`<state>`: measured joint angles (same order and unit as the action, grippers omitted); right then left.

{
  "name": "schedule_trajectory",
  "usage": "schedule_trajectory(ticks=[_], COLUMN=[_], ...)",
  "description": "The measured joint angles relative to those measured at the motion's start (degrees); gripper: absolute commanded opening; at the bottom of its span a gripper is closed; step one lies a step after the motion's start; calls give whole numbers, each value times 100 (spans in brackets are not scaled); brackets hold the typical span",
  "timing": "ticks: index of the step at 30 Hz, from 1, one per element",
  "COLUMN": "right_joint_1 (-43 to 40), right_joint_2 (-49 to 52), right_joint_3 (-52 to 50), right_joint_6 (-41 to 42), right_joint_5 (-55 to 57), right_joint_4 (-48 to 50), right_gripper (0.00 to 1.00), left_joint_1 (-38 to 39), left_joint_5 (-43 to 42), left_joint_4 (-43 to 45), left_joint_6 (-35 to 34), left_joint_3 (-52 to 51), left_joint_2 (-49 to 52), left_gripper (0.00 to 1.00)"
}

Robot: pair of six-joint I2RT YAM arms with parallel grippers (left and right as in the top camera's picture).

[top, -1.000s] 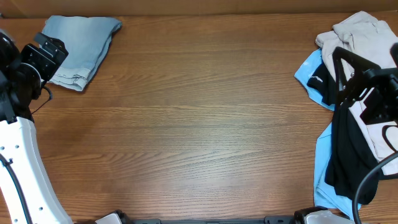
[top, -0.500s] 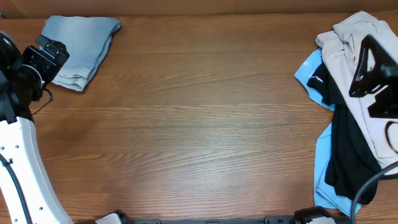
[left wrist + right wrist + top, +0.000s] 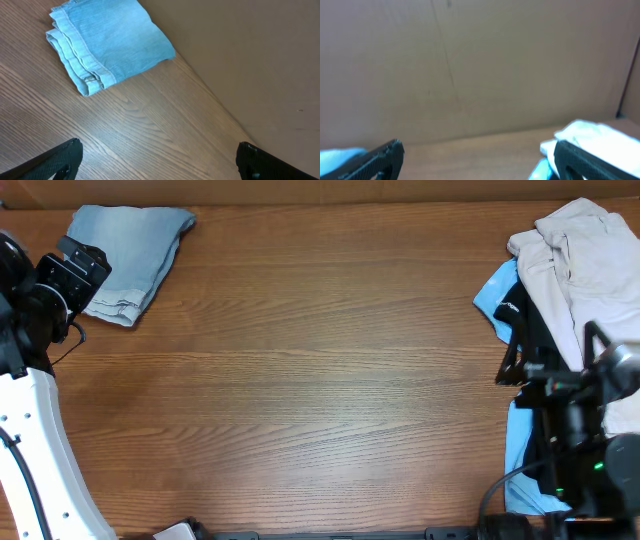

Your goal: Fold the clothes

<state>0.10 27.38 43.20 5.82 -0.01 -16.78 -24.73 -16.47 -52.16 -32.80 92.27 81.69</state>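
At the table's (image 3: 320, 360) 10 o'clock corner lie the folded shorts (image 3: 135, 245), just 1 o'clock of my left gripper (image 3: 88, 260) (jaws spread, empty); my right gripper (image 3: 477, 162), spread empty too, sits at 4 o'clock.

The brown wooden tabletop (image 3: 320, 360) lay open across its middle, bounded by folded light-blue denim shorts (image 3: 130, 250) far left and a beige, black and sky-blue clothing heap (image 3: 580, 270) at right.
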Motion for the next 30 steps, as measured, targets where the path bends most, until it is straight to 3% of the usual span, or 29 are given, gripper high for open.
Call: schedule_trajectory(ticks=[6,12,21,30], right_joint_1=[-111,-120,-120,-120], right_joint_2=[-992,-1707,-2627,-2653], right_joint_3=[-2046,-3303,-4135,-4214], right_joint_6=[-7,4,15,15], right_joint_5=[-376,-625,-726,-726], right_joint_4=[1397,1681,1615,1259], right_gripper=[100,100,100,100], left_joint_1=[0,0,0,0], left_joint_5=[-2,-4,-4,-4], left_joint_4=[-2,-2,-2,-2], left_joint_6=[0,0,0,0], left_joint_3=[0,0,0,0], left_joint_2=[0,0,0,0], left_gripper=[100,100,100,100])
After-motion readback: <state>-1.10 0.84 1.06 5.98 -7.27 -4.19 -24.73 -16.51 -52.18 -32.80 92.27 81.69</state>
